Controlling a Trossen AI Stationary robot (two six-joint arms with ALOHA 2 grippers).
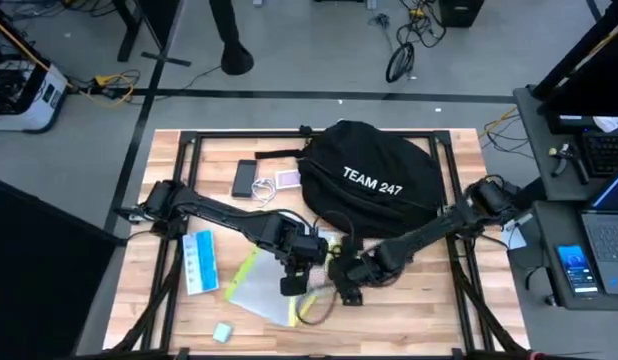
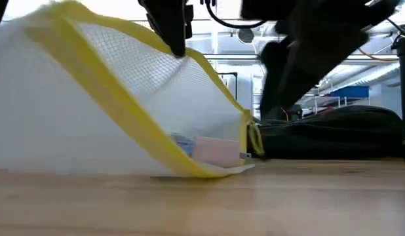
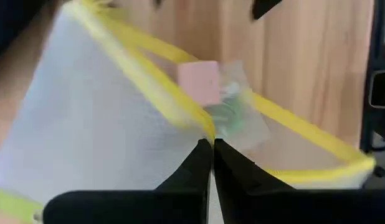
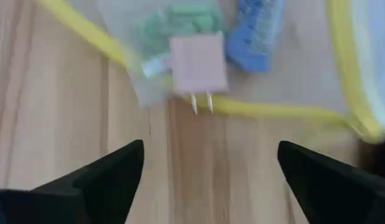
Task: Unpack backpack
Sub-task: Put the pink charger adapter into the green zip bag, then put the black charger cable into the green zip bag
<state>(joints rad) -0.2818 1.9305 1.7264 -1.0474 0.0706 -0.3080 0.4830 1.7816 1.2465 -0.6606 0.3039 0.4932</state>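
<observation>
Backpack-side work centres on the left claw, clenched on the yellow trim of a white mesh pouch and holding that edge lifted. Facing it, the right claw hangs released above a pink plug-in charger at the pouch's mouth. Behind both, the large rounded black fabric backpack lies on the wooden tabletop.

table: pale wood planks, black frame
backpack: around 12 o'clock
phone and white cable: 10 o'clock
blue pack: 8 o'clock
yellow-edged mesh pouch: 6 o'clock
</observation>
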